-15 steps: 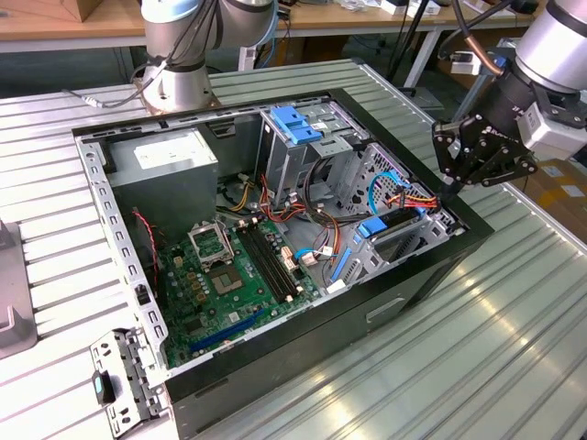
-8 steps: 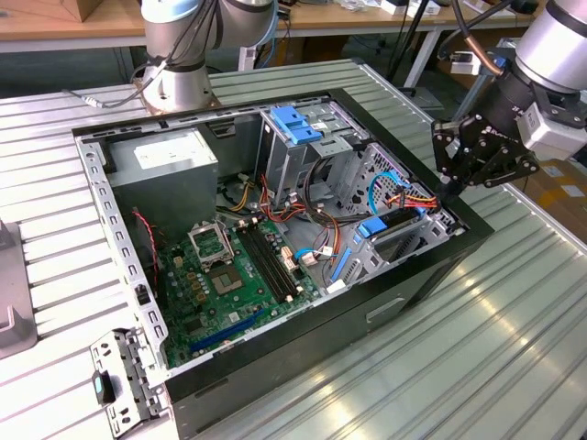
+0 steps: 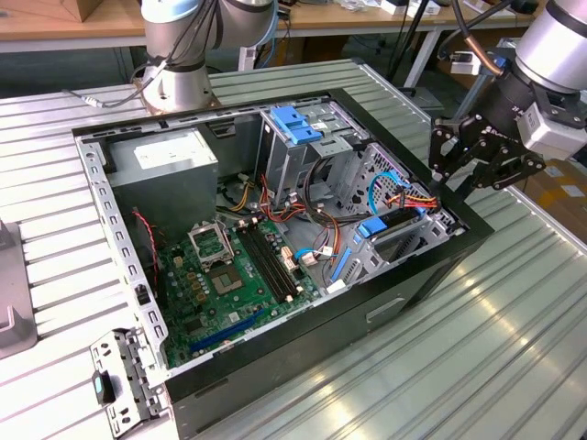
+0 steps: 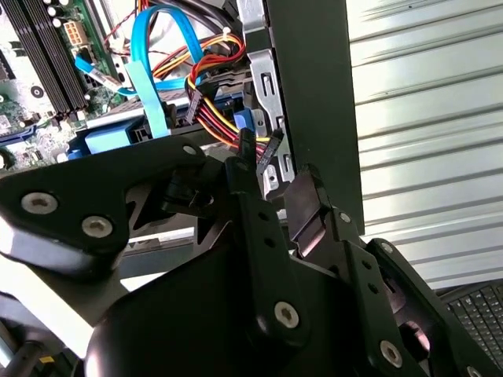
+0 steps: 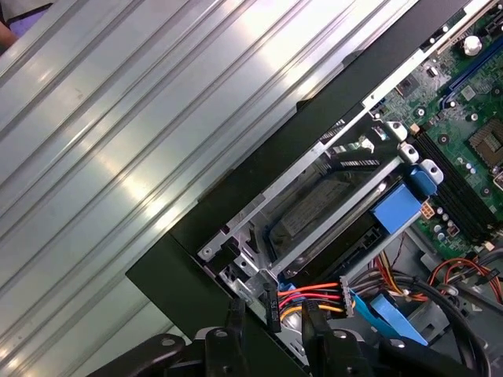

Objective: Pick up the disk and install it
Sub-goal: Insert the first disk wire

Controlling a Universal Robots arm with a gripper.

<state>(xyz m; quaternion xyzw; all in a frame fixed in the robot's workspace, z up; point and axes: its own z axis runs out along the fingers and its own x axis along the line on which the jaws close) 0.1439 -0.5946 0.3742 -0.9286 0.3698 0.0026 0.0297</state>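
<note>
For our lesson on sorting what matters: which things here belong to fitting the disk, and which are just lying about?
Belongs to the job:
the disk, lying in the metal bay
the pincer, near that bay
the computer case

Just lying about:
power supply box
motherboard
coloured cable bundle
loose metal bracket on the table

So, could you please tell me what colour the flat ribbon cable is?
Light blue; the ribbon cable shows best in the second wrist view.
</note>
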